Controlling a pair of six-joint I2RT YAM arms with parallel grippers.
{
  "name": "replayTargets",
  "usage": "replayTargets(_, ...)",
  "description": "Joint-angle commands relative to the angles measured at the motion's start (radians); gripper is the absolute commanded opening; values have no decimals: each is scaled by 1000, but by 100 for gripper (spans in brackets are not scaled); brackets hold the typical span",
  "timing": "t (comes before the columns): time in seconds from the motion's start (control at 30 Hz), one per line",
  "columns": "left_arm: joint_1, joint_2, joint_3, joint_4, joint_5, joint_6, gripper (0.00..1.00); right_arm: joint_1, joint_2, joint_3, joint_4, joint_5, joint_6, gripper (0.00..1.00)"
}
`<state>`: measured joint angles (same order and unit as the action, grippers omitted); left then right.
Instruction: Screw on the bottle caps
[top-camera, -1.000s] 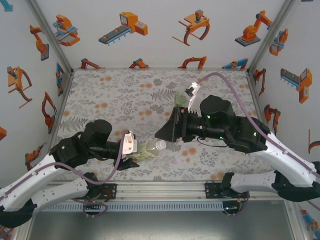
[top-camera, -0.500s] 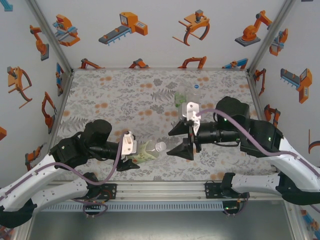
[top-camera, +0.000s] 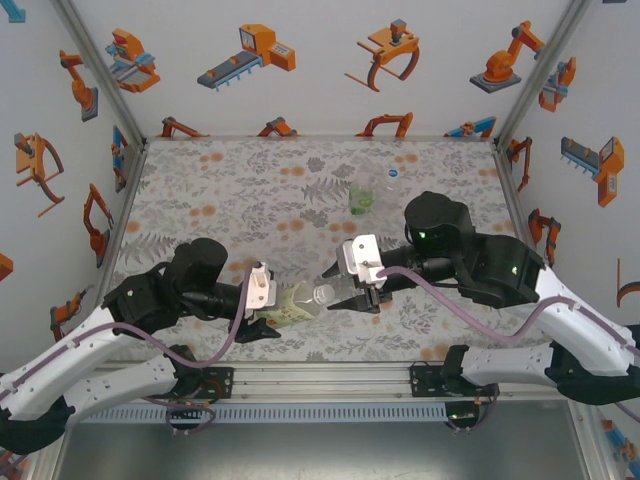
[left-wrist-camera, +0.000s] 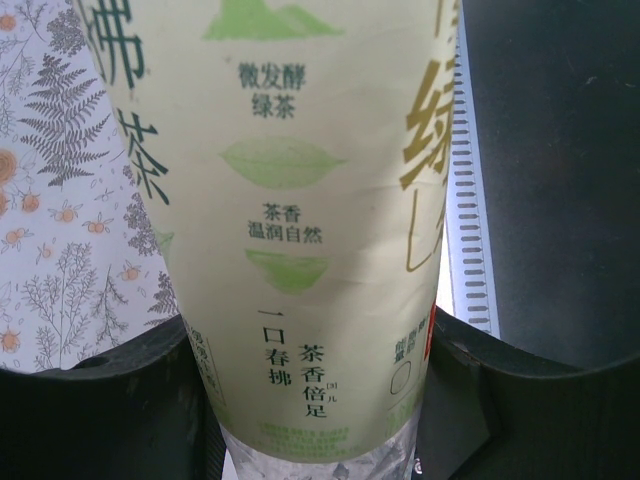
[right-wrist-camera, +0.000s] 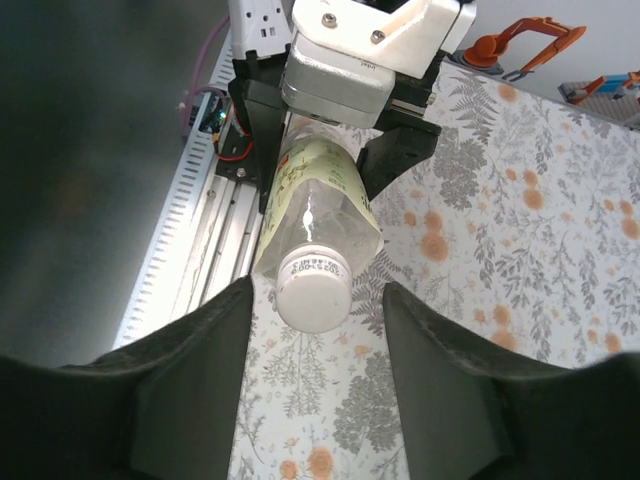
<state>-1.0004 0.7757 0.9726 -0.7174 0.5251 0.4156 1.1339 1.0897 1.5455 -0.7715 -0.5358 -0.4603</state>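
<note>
The yellowish bottle (right-wrist-camera: 315, 195) is off the bench (top-camera: 220, 200), lying nearly on its side at the near middle. The left gripper (top-camera: 268, 308) is pinched around its labelled body, and the neck points right toward the other arm. A white cap (right-wrist-camera: 313, 292) sits on that neck; whether it is threaded down or only resting there cannot be told. The right gripper (top-camera: 345, 288) faces the cap end-on with its jaws spread. In the right wrist view one finger stands on either side of the cap, close to it but with a gap showing on both sides, so nothing is gripped there yet. I judge this to be the step just before the twist: closing on the cap and turning it remain. At the far right of the bench stand the green bottle (top-camera: 361, 198) and, just beside it, the colourless bottle (top-camera: 390, 185), which has a blue-topped cap (top-camera: 394, 172) on top. They are too small in the overhead view to say whether either is screwed shut.
</note>
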Motion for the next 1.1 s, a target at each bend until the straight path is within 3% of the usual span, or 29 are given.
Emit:
replayTargets(0.0, -3, -4, 18, 18, 36, -2, 0, 3, -8, -8, -7, -24, -31, 45)
replayTargets(0.3, -3, -15, 19, 14, 30, 2, 0, 3, 0, -16, -4, -18, -26, 42)
replayTargets(0.5, -3, -29, 16, 18, 22, -4, 0, 3, 0, -27, 2, -17, 6, 31)
replayTargets(0.6, -3, -38, 14, 27, 15, -6, 0, 4, -6, -50, 28, 2, 96, 22)
replayTargets(0.73, -3, -49, 8, 40, -8, -13, 0, 3, -24, -104, 128, 87, 357, 14)
replayTargets(0.87, -3, -52, 7, 47, -39, -13, 0, 4, -38, -162, 225, 207, 741, 7)
replayTargets(1.07, -3, -47, 0, 72, -84, -13, 0, 3, -19, -181, 142, 411, 1370, 9)
